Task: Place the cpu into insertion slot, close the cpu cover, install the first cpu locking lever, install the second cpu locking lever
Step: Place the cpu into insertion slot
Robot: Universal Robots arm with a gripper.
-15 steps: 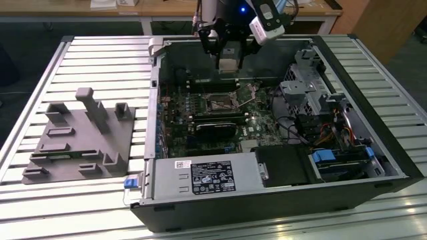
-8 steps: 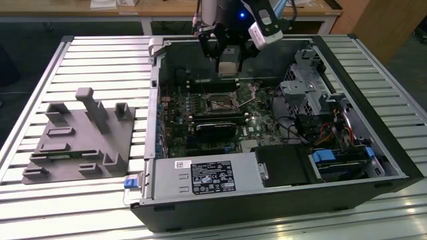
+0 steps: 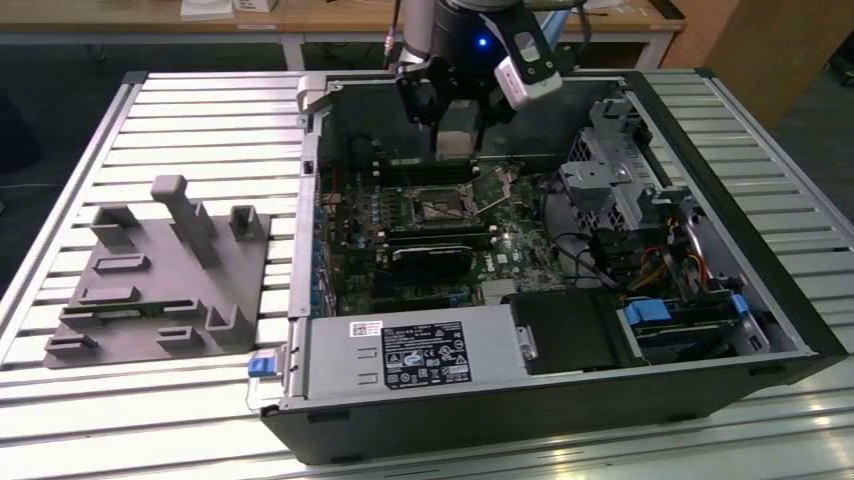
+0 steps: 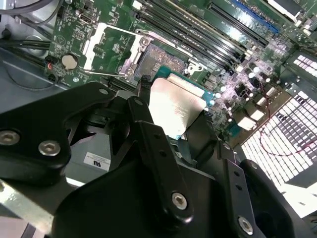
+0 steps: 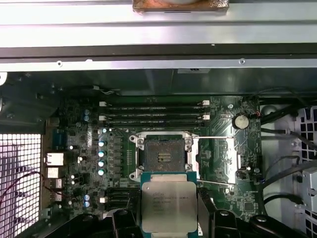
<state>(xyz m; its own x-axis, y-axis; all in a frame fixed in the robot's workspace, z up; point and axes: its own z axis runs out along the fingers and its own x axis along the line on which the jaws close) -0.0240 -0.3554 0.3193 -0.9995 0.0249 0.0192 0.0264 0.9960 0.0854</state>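
The cpu (image 5: 168, 206) is clamped by its two opposite edges between the gripper's (image 3: 458, 150) dark fingers (image 5: 207, 210), metal top facing up, green substrate rim visible around it. It is held above the motherboard (image 5: 74, 148), not seated. In the first wrist view it overlaps the near edge of the insertion slot (image 5: 161, 156), with most of the slot showing beyond it. The second wrist view gives the same relation: chip just beside and short of the socket. Slot is uncovered, black frame and dark centre exposed. The cpu cover (image 5: 220, 158) is swung open and sits just beside the slot, on the side toward the coin cell (image 5: 240, 120), with board showing through its window. Two thin wire levers (image 5: 213, 137) run along the cover's outer edges, both clear of the slot. Long black memory sticks (image 5: 153, 111) lie parallel on the far side of the slot from the chip. In the exterior view the arm reaches down into the open computer case (image 3: 534, 420), gripper above the board and above the socket area. The case lies on its side on a slatted metal table (image 3: 200, 110). A grey fixture block (image 3: 160, 270) stands on the table at the exterior view's left, close beside the case.
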